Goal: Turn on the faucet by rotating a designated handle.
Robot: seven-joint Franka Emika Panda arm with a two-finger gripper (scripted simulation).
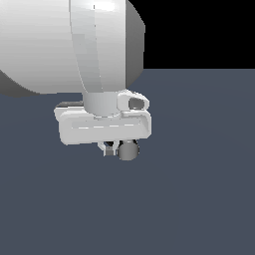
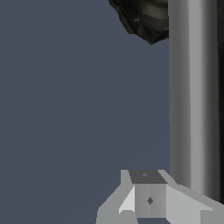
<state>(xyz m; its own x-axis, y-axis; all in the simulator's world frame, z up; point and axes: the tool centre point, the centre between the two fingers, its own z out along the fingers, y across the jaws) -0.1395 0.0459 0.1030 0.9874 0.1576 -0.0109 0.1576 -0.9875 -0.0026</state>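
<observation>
Exterior view: my gripper (image 1: 113,148) sits low over the faucet, hiding nearly all of it; only the handle (image 1: 128,150) end pokes out just under the gripper body. I can't tell the jaw opening.

Wrist view: one fingertip (image 2: 148,192) lies just beside the handle (image 2: 193,96), probably to push it round. Black base (image 2: 146,17) is cropped; second finger unseen.
</observation>
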